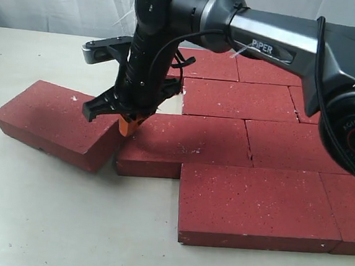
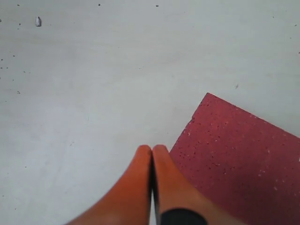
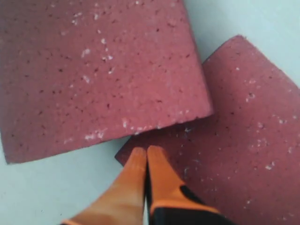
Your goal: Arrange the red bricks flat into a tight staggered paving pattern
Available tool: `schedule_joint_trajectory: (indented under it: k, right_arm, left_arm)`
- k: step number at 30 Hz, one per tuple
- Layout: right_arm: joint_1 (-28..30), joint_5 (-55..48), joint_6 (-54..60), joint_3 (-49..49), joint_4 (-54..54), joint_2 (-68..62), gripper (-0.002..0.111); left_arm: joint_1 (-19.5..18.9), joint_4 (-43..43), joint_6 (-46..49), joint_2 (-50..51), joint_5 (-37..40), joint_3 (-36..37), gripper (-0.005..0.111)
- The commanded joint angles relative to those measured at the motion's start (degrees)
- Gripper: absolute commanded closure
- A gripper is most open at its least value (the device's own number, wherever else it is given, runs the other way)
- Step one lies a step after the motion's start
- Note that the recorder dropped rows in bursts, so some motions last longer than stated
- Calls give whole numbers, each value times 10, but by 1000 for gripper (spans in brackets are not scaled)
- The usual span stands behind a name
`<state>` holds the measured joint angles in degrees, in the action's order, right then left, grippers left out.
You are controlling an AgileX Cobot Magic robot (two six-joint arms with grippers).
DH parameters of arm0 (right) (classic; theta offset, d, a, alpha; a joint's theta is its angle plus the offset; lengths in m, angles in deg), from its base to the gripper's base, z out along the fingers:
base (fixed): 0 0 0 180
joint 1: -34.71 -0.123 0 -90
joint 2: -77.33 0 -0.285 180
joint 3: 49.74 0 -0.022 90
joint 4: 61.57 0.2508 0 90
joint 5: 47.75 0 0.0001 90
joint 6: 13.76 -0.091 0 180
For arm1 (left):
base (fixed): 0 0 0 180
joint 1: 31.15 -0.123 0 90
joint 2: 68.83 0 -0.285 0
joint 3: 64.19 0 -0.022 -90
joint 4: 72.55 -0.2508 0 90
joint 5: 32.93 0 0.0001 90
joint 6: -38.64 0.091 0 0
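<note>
Several red bricks [image 1: 239, 100] lie flat in staggered rows on the right half of the table. One loose red brick [image 1: 48, 118] sits askew at the left, its end against the left end of a row brick [image 1: 189, 143]. In the right wrist view the loose brick [image 3: 93, 70] seems to overlap that row brick [image 3: 234, 140]. My right gripper [image 1: 130, 127] reaches across, shut and empty, its tips [image 3: 146, 151] at the row brick's corner by that junction. My left gripper [image 2: 152, 149] is shut and empty over bare table beside a brick corner [image 2: 239, 154]. It does not show in the exterior view.
The pale table [image 1: 45, 221] spreads out left of and in front of the bricks. A small gap of table [image 1: 170, 104] shows between the rows behind my right gripper. The right arm [image 1: 278, 48] spans the back rows. A white curtain hangs behind.
</note>
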<state>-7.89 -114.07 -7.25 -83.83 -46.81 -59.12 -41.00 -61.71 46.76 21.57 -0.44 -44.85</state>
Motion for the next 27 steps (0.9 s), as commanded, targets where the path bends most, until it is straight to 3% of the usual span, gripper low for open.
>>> schedule_joint_trajectory:
  k: [1, 23, 27]
  right_arm:
    - [-2, 74, 4, 22, -8, -2, 109]
    - [-2, 238, -14, 25, -27, -19, 109]
    - [-2, 225, -28, 25, -1, -19, 109]
  left_arm:
    - [-3, 12, -1, 3, -10, 3, 107]
    - [-3, 39, -1, 3, -15, 3, 107]
    - [-3, 41, -1, 3, -15, 3, 107]
